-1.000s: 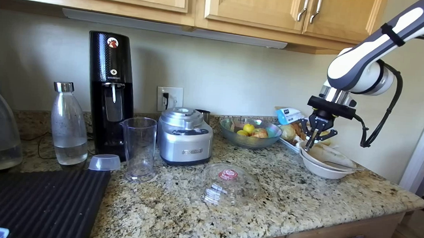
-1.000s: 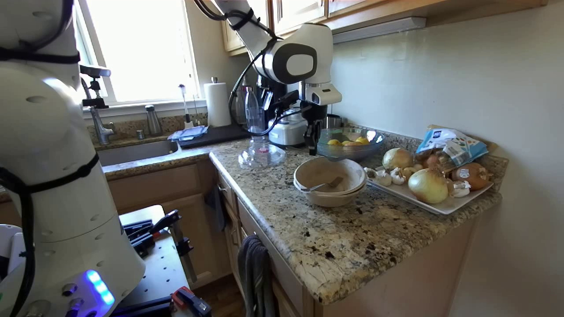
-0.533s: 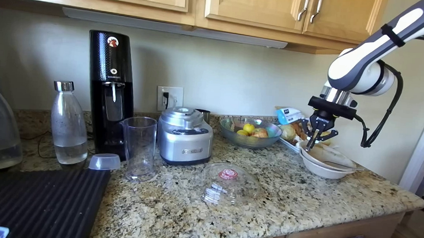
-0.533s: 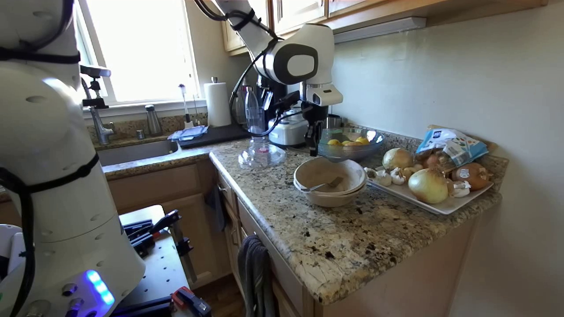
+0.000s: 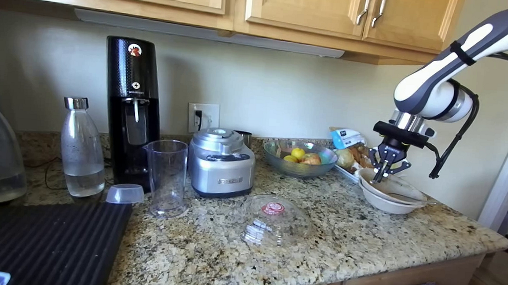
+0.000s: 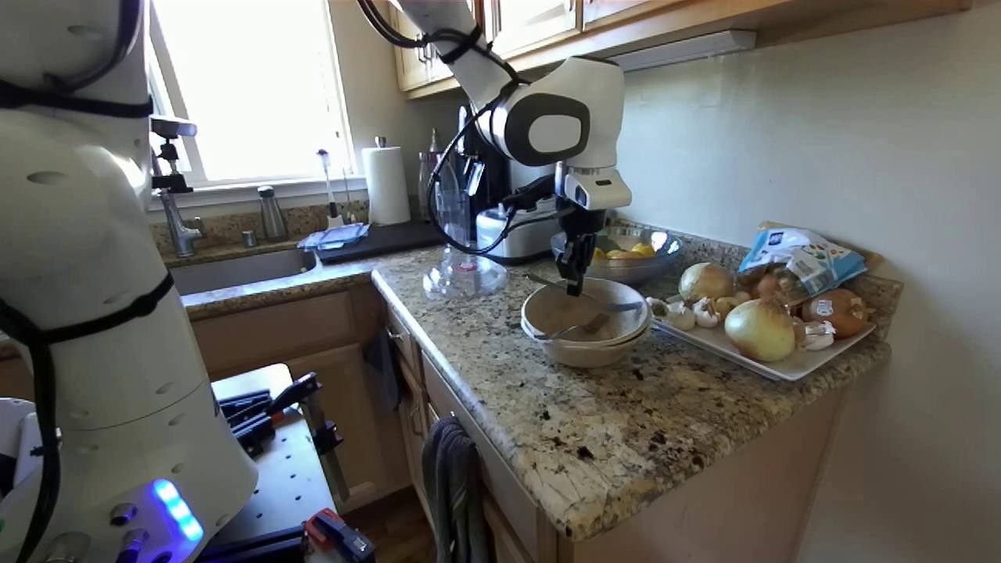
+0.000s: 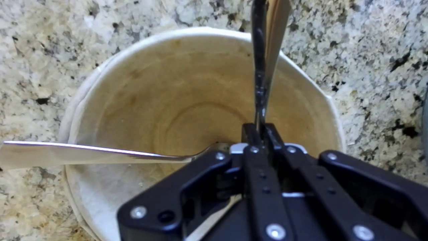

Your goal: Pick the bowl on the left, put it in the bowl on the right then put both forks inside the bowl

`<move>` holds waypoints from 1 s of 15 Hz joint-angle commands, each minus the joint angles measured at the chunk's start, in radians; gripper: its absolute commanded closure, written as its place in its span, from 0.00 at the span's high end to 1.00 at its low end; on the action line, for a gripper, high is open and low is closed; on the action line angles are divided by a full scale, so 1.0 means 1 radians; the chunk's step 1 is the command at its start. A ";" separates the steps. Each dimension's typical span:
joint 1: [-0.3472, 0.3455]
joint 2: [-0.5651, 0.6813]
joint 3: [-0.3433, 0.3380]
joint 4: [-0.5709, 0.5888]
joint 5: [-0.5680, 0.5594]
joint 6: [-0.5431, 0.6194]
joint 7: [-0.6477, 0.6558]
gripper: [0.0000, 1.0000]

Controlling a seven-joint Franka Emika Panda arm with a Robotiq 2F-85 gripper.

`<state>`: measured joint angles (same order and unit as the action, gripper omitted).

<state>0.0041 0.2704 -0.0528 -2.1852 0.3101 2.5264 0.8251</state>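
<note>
Two whitish bowls are nested. The inner bowl (image 6: 547, 313) sits in the outer bowl (image 6: 586, 360) on the counter; the inner bowl (image 5: 403, 187) and outer bowl (image 5: 387, 206) also show in an exterior view. One fork (image 6: 559, 334) lies in the inner bowl, its handle across the rim; its handle (image 7: 83, 152) shows in the wrist view. My gripper (image 6: 575, 288), also in an exterior view (image 5: 377, 178) and the wrist view (image 7: 259, 130), is shut on a second fork (image 7: 260, 67), held over the bowl. The held fork's head (image 6: 624, 306) is over the bowl's interior.
A white tray (image 6: 791, 371) with onions and garlic stands close beside the bowls. A glass fruit bowl (image 6: 661, 262) is behind. A clear upturned bowl (image 5: 275, 223), a food processor (image 5: 221, 167) and a clear beaker (image 5: 168, 177) stand on the same counter (image 5: 340, 253).
My gripper has moved down and farther over the nested bowls, mostly in the last half second. The held fork now shows clearly in an exterior view. The bowls and the lying fork have not moved.
</note>
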 commanded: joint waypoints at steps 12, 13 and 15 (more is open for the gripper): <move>-0.023 0.047 0.000 0.060 0.069 -0.153 0.002 0.03; -0.022 0.047 0.000 0.060 0.071 -0.156 0.004 0.03; -0.020 0.047 0.000 0.057 0.074 -0.163 0.007 0.03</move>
<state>-0.0111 0.3292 -0.0528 -2.1190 0.3615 2.4020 0.8252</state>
